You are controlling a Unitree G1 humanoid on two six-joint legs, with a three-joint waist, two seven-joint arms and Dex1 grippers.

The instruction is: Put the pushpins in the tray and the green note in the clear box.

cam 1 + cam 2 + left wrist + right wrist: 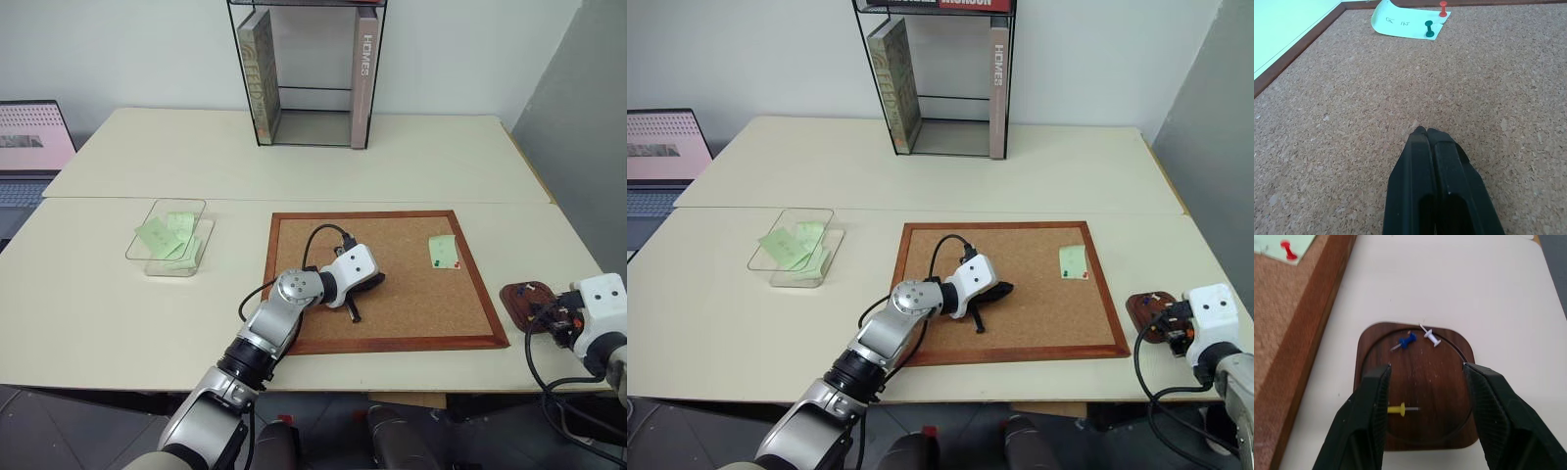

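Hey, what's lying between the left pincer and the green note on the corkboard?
Nothing: the left wrist view shows bare cork of the corkboard from the shut left pincer to the green note.

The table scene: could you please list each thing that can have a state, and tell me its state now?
Left end effector: shut, empty, over the corkboard.
Right end effector: open, empty, above the tray.
Tray: holds blue, white and yellow pins.
Green note: on the corkboard, red pushpin and green pushpin standing in it.
Clear box: open, holds green slips.
Laptop: screen on.
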